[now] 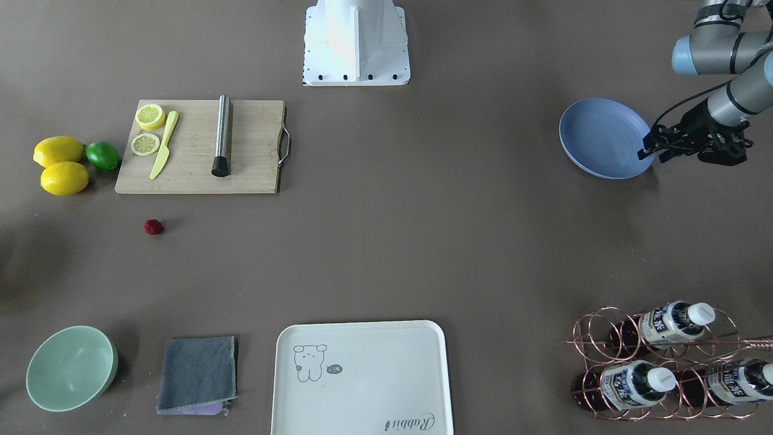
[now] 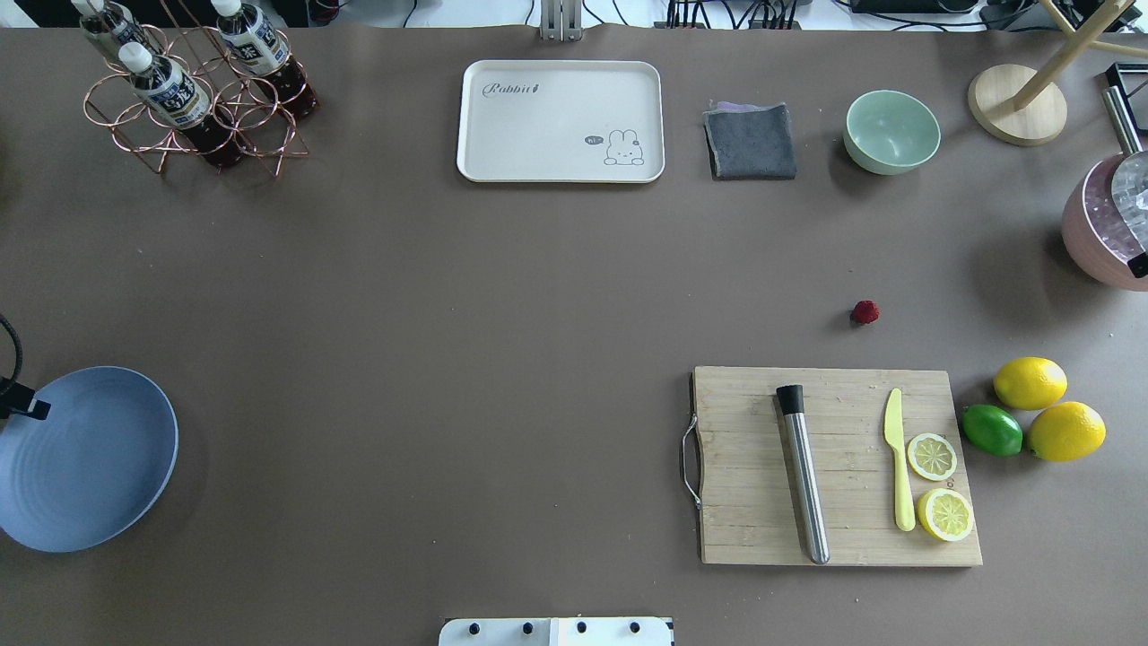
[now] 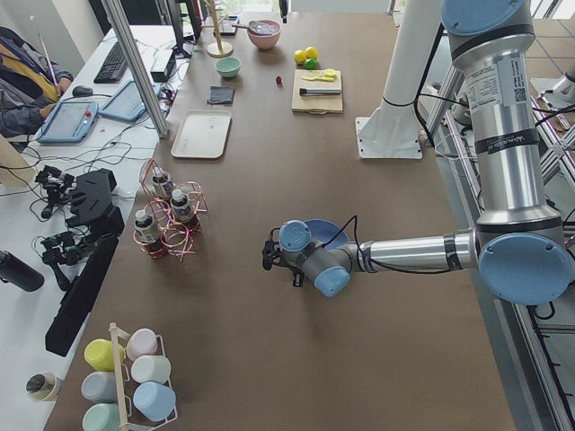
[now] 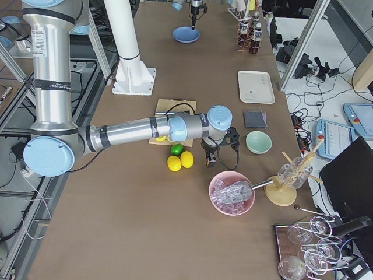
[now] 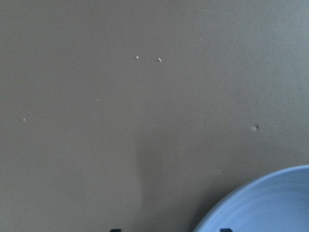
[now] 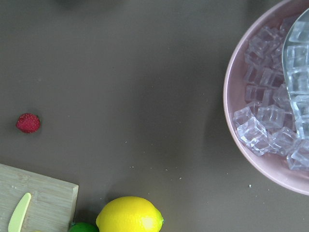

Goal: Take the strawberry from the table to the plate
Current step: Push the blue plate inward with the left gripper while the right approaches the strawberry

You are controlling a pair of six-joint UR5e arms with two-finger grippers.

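Note:
The strawberry [image 1: 153,226] [image 2: 865,312], small and dark red, lies on the bare table [image 2: 502,296] just beyond the cutting board. The right wrist view has it at the left edge [image 6: 28,123]. The round blue plate [image 1: 604,139] [image 2: 85,458] sits empty at the table's opposite end. My left gripper [image 1: 649,145] hovers at the plate's rim, open, with the rim between its fingers. My right gripper [image 4: 210,160] hangs over the table between the lemons and the pink bowl. It shows only in the exterior right view, open and empty.
A wooden cutting board [image 2: 834,395] carries a steel muddler, a yellow knife and lemon slices. Two lemons [image 2: 1031,383] and a lime [image 2: 992,430] lie beside it. A pink bowl of ice [image 2: 1099,224], mint bowl [image 2: 892,132], grey cloth [image 2: 750,141], cream tray [image 2: 560,121] and bottle rack [image 2: 193,99] line the far side.

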